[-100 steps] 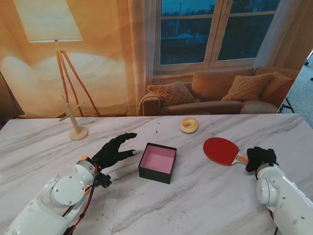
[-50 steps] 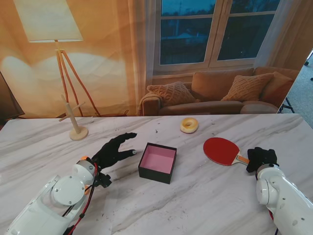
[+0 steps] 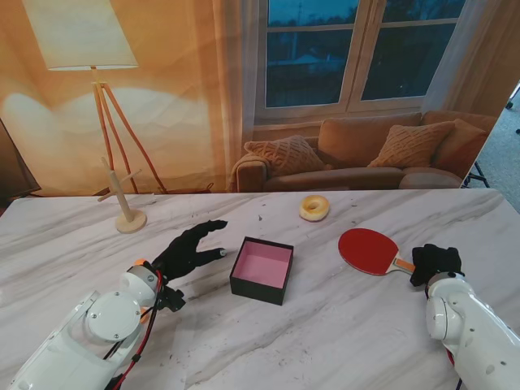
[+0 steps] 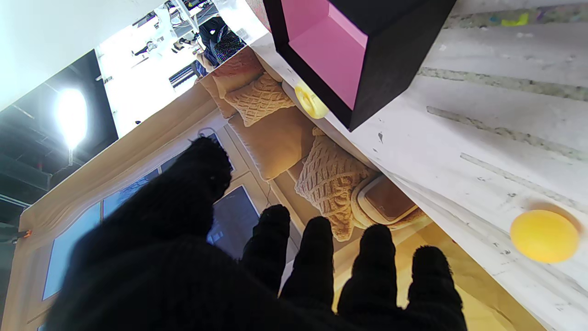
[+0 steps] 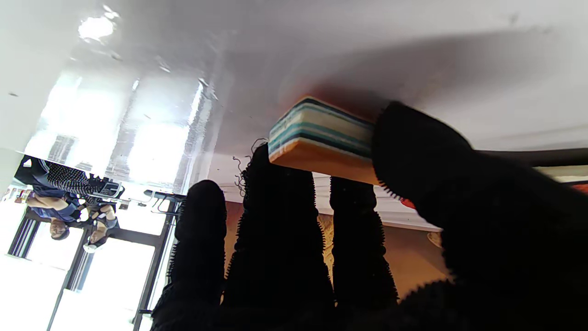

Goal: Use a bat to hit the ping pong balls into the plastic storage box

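The bat [image 3: 367,249] lies flat on the marble worktop [image 3: 341,325], on its right half and about midway between the far edge and the edge nearest me, red blade toward the middle and handle [image 3: 400,265] pointing at the right edge. My right hand [image 3: 433,262] is at that handle. In the right wrist view the striped butt of the handle [image 5: 321,138] sits between the thumb [image 5: 413,151] and the other fingers [image 5: 280,216], with the thumb laid against it. The fingers look only partly bent, so I cannot tell whether the hand has truly clamped on the handle or only rests at it.

The plastic storage box [image 3: 262,270], black outside and pink inside, stands open near the middle of the worktop, well apart from the bat. One orange ping pong ball [image 4: 544,236] shows in the left wrist view, lying on the marble apart from the box [image 4: 349,55]. In the stand view I cannot make it out for certain.

My left hand [image 3: 190,249] hangs over the left half of the worktop, just left of the box, its fingers spread and holding nothing.

Toward the far edge, a yellow ring-shaped thing like a doughnut [image 3: 314,207] rests beyond the box, and a small wooden peg stand [image 3: 126,207] is upright near the far left corner.
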You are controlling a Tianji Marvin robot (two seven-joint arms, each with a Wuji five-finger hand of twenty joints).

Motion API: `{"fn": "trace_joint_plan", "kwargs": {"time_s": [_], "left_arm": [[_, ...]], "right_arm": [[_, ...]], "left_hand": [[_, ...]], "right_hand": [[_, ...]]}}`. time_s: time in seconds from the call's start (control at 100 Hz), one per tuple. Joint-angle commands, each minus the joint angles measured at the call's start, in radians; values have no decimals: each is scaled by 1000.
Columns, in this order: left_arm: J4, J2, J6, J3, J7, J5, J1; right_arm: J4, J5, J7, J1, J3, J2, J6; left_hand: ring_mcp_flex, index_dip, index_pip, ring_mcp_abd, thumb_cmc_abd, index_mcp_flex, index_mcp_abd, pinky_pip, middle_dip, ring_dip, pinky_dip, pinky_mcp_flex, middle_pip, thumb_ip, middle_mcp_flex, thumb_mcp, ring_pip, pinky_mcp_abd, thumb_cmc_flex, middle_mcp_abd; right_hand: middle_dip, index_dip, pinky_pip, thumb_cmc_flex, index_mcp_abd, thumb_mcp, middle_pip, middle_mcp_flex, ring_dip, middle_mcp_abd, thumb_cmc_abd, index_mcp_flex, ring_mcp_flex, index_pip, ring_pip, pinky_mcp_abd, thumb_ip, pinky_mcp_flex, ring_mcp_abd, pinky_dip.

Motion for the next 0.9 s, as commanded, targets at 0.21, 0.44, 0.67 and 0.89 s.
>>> {"fn": "trace_joint_plan", "kwargs": {"time_s": [0.21,0.44,0.67,0.89], "left_arm": [[4,-3,-4,-2,-13,-1,4],[4,-3,-5,-3,-12,0,4],[6,-3,-5,-1,-14,-3,3],[5,-4,-7,-3,-11,-2,4]], "right_arm": [[14,2,12,-25,11,-8,-12],[-26,-9,4,-49,47,-10,-32],[-67,-4,-11,-75,88,-17,-54],[-116,5,-11,-100,126,-22,-74]], "left_hand": [[-26,6,-1,-3,22,7,-9,-7,12,7,12,-16,-17,21,32,-24,4,-11,-4,-6],[-26,6,-1,-2,23,9,-7,-8,12,7,12,-16,-18,21,32,-26,4,-11,-5,-6],[-28,6,-2,-3,23,8,-8,-8,12,7,11,-16,-18,21,31,-26,3,-12,-5,-6],[-27,5,-2,-2,25,9,-8,-9,12,7,10,-16,-18,21,32,-29,3,-11,-5,-5]], "right_hand": [[-8,-41,0,99,-106,34,-3,24,-22,-5,69,164,25,44,-11,14,-11,8,19,-26],[-15,-43,-8,100,-113,22,-10,25,-43,-2,92,192,32,51,-40,15,-12,6,26,-36],[-38,-34,-31,99,-118,8,-38,34,-64,-7,123,225,38,68,-104,19,-14,2,29,-59],[-93,-28,-66,95,-124,-4,-92,39,-93,-12,141,223,36,67,-227,30,-14,-11,25,-92]]}}
